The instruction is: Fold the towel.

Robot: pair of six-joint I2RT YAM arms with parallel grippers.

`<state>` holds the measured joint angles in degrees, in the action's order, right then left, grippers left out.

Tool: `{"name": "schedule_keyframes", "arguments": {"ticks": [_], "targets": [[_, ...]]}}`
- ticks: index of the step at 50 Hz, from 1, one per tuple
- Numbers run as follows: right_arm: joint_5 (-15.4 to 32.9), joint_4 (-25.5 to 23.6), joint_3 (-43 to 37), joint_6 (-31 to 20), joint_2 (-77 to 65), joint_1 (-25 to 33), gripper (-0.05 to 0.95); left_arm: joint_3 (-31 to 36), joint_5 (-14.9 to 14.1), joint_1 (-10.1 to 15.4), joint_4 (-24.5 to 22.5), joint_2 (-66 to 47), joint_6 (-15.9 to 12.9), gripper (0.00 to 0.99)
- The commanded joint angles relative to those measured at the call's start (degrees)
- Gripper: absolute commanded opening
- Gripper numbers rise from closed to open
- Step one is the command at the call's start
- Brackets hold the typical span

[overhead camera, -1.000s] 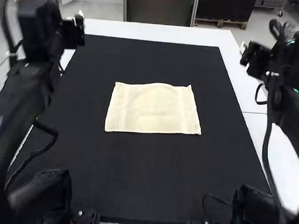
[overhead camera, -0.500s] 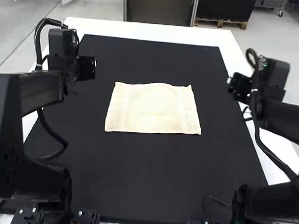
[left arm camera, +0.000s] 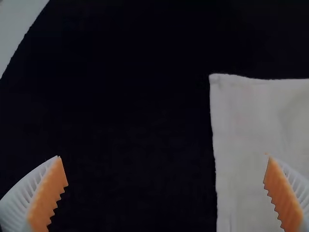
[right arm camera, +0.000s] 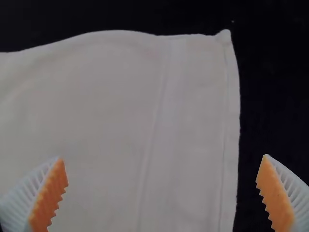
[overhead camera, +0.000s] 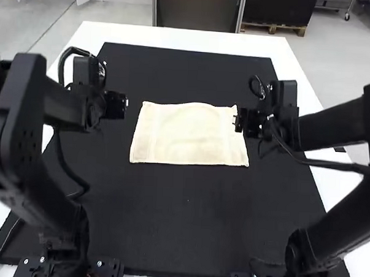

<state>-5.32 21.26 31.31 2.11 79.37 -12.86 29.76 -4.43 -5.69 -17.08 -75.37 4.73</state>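
Note:
A cream towel (overhead camera: 188,135) lies spread flat in the middle of the black mat, its far edge slightly wavy. My left gripper (overhead camera: 126,104) is above the mat beside the towel's left edge; my right gripper (overhead camera: 236,121) is over the towel's right edge. In the left wrist view, my left gripper (left arm camera: 165,193) is open, and the towel (left arm camera: 256,145) with one corner shows beyond its fingers. In the right wrist view, my right gripper (right arm camera: 161,193) is open above the towel (right arm camera: 116,111), whose side edge and corner are visible. Nothing is between either pair of fingers.
The black mat (overhead camera: 187,218) extends around the towel on all sides, over a white table (overhead camera: 177,36). Black cables hang from both arms, the left arm's looping low over the mat.
Both arms have come inward over the mat. The right gripper has moved far to the left, reaching the towel's edge; the left has moved a little right and down in view. The towel has stayed put.

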Motion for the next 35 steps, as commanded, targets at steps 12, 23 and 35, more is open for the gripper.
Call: {"name": "schedule_keyframes", "arguments": {"ticks": [12,23,35], "targets": [[-3.2,0.1,7.5,-0.5,10.8,1.3,0.91,9.4,-7.4,1.5,0.0,-10.8,-1.2,0.957],[-4.2,0.7,11.7,-0.6,18.4,2.5,0.91,16.1,-9.8,2.4,2.4,-18.7,-2.4,0.959],[-4.7,1.4,16.7,-1.8,25.0,5.1,0.91,20.3,-10.2,5.0,3.5,-25.2,-3.5,0.957]]}}
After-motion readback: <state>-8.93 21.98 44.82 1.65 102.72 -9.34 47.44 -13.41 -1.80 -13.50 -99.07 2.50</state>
